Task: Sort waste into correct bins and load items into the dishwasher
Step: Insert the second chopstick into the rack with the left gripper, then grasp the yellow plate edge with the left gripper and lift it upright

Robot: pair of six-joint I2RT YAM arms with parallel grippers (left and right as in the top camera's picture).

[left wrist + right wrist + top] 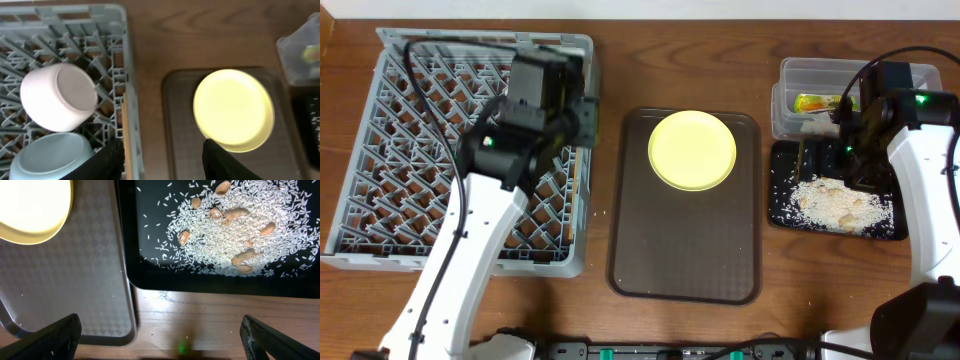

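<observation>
The yellow plate (692,150) lies on the brown tray (685,250), just right of the left hand (162,160), which hangs spread and empty over the edge of the rack (75,9); the right hand (160,336), also spread, sits farther off by the black tray (145,272).

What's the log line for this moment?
left hand: open, empty, at rack edge | right hand: open, empty, near black tray | rack: white bowl, blue bowl | brown tray: yellow plate | black tray: rice
</observation>
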